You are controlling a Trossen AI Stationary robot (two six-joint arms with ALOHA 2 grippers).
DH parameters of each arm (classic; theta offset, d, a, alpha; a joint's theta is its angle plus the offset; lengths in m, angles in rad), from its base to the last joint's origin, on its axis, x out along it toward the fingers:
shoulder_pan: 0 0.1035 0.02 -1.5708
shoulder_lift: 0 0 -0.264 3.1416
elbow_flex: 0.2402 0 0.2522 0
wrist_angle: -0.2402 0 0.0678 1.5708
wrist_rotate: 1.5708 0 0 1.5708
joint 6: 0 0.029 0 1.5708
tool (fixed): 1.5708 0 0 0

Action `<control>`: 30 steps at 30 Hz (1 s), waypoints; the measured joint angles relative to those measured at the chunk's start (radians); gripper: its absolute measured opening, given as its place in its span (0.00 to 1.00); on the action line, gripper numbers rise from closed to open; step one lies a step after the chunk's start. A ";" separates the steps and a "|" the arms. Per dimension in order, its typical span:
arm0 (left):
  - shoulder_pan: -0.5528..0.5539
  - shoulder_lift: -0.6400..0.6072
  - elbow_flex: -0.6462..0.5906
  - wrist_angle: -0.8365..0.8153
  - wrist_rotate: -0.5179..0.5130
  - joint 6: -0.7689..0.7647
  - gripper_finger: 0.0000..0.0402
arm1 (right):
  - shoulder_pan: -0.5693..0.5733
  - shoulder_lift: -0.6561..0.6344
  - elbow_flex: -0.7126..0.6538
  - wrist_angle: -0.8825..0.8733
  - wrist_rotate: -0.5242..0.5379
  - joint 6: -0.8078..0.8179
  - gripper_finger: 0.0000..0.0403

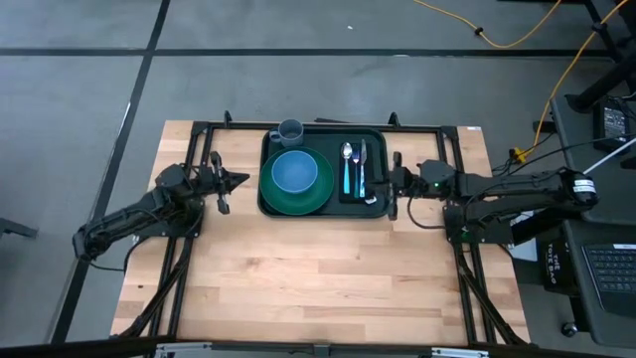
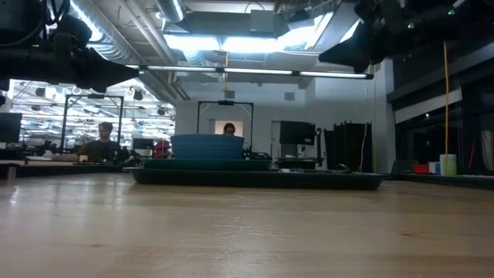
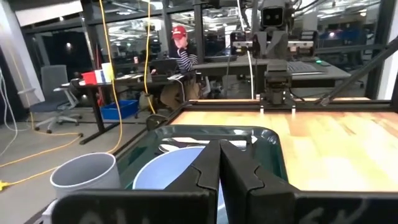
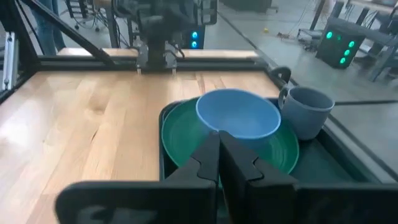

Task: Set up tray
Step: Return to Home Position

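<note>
Table [image 1: 298, 278]: pale wood, and it takes up the middle of the high view, with a dark arm coming in low from each side.
Tray [image 1: 323, 134]: dark green, rounded corners, raised rim. It sits flat at the far middle of the table, right between the two grippers, and it's fully loaded. From table height it shows as a long, low dark slab [image 2: 255, 179].
Plate [image 1: 313, 194]: round and green, filling the tray's left half.
Bowl [image 1: 295, 171]: blue, upright, sitting right on the plate.
Napkin [image 1: 376, 174]: a flat black rectangle lying along the tray's right side.
Mug [image 1: 290, 129]: grey, upright in the tray's far left corner, just beyond the plate.
Left gripper [image 1: 241, 180]: just off the tray's left edge and pointing at it. The wrist view has the two fingers [image 3: 205, 174] pressed together, and there's nothing between them.
Right gripper [image 1: 394, 180]: reaching over the tray's right edge, facing in. Its jaws are closed tight too, and they're empty.
Cutlery: a blue spoon [image 1: 347, 167] lies on the napkin with a blue fork and knife alongside it, all running lengthwise.
</note>
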 joint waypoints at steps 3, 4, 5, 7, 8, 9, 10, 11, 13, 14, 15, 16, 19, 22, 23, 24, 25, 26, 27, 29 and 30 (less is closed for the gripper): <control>0.000 0.000 0.000 0.000 0.001 -0.015 0.00 | 0.000 -0.048 0.000 -0.018 -0.001 -0.012 0.01; 0.000 0.000 0.000 0.000 0.001 -0.030 0.00 | 0.000 -0.068 0.000 -0.037 -0.009 -0.027 0.01; 0.000 0.000 0.000 0.000 0.002 -0.048 0.00 | 0.000 -0.091 0.000 -0.063 -0.018 -0.034 0.02; 0.000 0.000 0.000 0.000 0.002 -0.076 0.00 | 0.000 -0.137 0.000 -0.111 -0.019 -0.035 0.03; 0.000 0.000 0.000 0.000 0.002 -0.078 0.00 | 0.000 -0.162 -0.003 -0.132 -0.020 -0.033 0.04; 0.000 0.000 0.000 0.000 0.002 -0.077 0.01 | 0.000 -0.187 -0.018 -0.126 -0.022 -0.036 0.04; 0.000 0.000 0.000 0.000 0.002 -0.077 0.01 | 0.000 -0.214 -0.040 -0.120 -0.026 -0.045 0.04; 0.000 0.000 0.000 0.000 0.002 -0.077 0.01 | 0.000 -0.242 -0.071 -0.104 -0.027 -0.049 0.03; 0.000 0.000 0.000 0.000 0.001 -0.078 0.01 | 0.000 -0.298 -0.144 -0.044 -0.029 -0.052 0.02; 0.000 0.000 0.000 0.000 0.001 -0.078 0.01 | 0.000 -0.328 -0.177 -0.013 -0.040 -0.053 0.01; 0.000 0.000 0.000 0.000 0.001 -0.078 0.01 | 0.000 -0.359 -0.207 0.010 -0.053 -0.055 0.01; 0.000 0.000 0.000 0.000 0.000 -0.078 0.01 | 0.000 -0.390 -0.234 0.029 -0.059 -0.055 0.01; 0.000 0.000 0.000 0.000 0.000 -0.078 0.01 | 0.000 -0.475 -0.295 0.015 -0.063 -0.053 0.03; -0.001 0.000 0.000 0.000 0.000 -0.078 0.01 | 0.000 -0.564 -0.329 -0.042 -0.063 -0.060 0.03; 0.000 0.000 0.001 0.000 0.000 -0.078 0.01 | 0.000 -0.592 -0.335 -0.070 -0.069 -0.064 0.03; -0.001 0.000 0.001 0.000 0.000 -0.078 0.01 | 0.000 -0.618 -0.342 -0.100 -0.076 -0.075 0.03; 0.000 0.000 0.001 0.000 0.000 -0.078 0.01 | 0.000 -0.642 -0.348 -0.129 -0.078 -0.083 0.02; -0.001 0.000 0.001 0.000 0.000 -0.078 0.01 | 0.000 -0.667 -0.359 -0.150 -0.079 -0.089 0.02; 0.000 0.000 0.001 -0.001 -0.001 -0.078 0.01 | 0.000 -0.689 -0.371 -0.160 -0.079 -0.098 0.01; -0.001 0.000 0.001 -0.001 -0.001 -0.078 0.01 | 0.000 -0.733 -0.397 -0.159 -0.080 -0.117 0.01; -0.001 0.000 0.001 -0.001 -0.001 -0.078 0.01 | 0.000 -0.751 -0.408 -0.159 -0.080 -0.131 0.02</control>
